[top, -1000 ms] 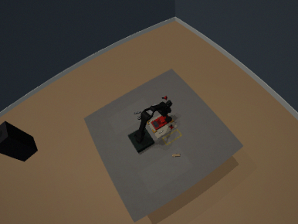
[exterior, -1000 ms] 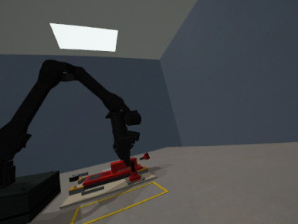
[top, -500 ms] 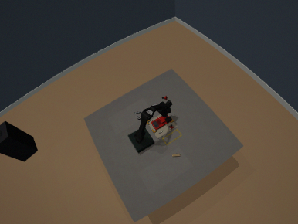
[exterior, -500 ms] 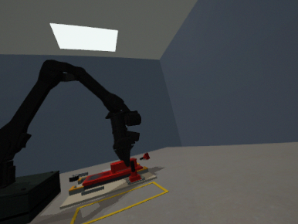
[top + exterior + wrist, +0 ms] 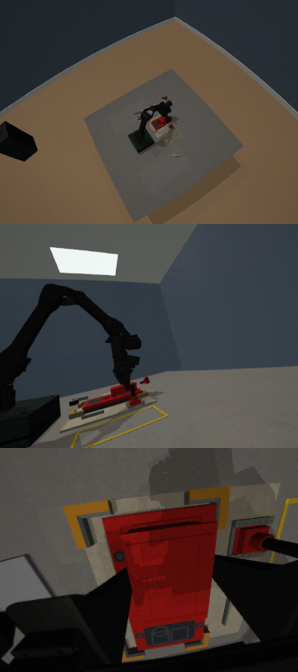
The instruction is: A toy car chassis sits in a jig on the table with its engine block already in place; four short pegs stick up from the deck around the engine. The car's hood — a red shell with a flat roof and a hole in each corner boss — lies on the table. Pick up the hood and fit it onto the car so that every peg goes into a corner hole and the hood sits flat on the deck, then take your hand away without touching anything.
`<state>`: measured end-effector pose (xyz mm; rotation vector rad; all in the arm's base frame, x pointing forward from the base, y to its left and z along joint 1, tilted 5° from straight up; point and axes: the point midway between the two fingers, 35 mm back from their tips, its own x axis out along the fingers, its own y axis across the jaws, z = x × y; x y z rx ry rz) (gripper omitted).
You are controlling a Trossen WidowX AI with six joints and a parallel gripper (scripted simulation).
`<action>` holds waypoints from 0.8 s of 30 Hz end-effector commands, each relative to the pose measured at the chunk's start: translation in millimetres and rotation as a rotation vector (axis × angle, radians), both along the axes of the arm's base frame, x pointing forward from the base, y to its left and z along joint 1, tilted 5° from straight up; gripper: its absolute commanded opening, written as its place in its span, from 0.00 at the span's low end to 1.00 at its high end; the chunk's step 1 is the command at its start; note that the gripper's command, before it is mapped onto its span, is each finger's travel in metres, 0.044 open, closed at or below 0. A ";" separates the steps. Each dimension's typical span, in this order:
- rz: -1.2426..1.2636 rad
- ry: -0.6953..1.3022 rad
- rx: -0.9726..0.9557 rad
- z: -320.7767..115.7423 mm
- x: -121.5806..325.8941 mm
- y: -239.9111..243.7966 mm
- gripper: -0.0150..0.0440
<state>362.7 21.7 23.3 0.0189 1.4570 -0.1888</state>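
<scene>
The red hood (image 5: 167,568) (image 5: 120,390) is between the fingers of my gripper (image 5: 167,564) (image 5: 129,388), low over the red car chassis (image 5: 111,527) (image 5: 94,402). My gripper is shut on the hood, with one dark finger at each side. The chassis lies in the jig, between orange corner brackets (image 5: 75,523). In the wrist view a strip of deck shows beyond the hood's far edge, and a dark panel (image 5: 170,633) shows near the bottom. The pegs, the corner holes and the engine block are hidden, so I cannot tell whether the hood is seated flat.
A red clamp (image 5: 250,540) (image 5: 134,401) with a black handle stands beside the chassis on the jig's base. A yellow outline (image 5: 161,411) lies beside the jig. A small red object (image 5: 146,380) (image 5: 165,97) lies behind it. A small cream piece (image 5: 176,155) lies farther off.
</scene>
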 end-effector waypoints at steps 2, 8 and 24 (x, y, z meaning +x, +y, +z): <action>0.000 0.001 0.000 0.0 -0.2 0.0 0.88; 0.000 0.002 0.005 7.4 0.2 0.4 1.00; 0.004 0.011 0.055 76.9 -6.2 2.9 1.00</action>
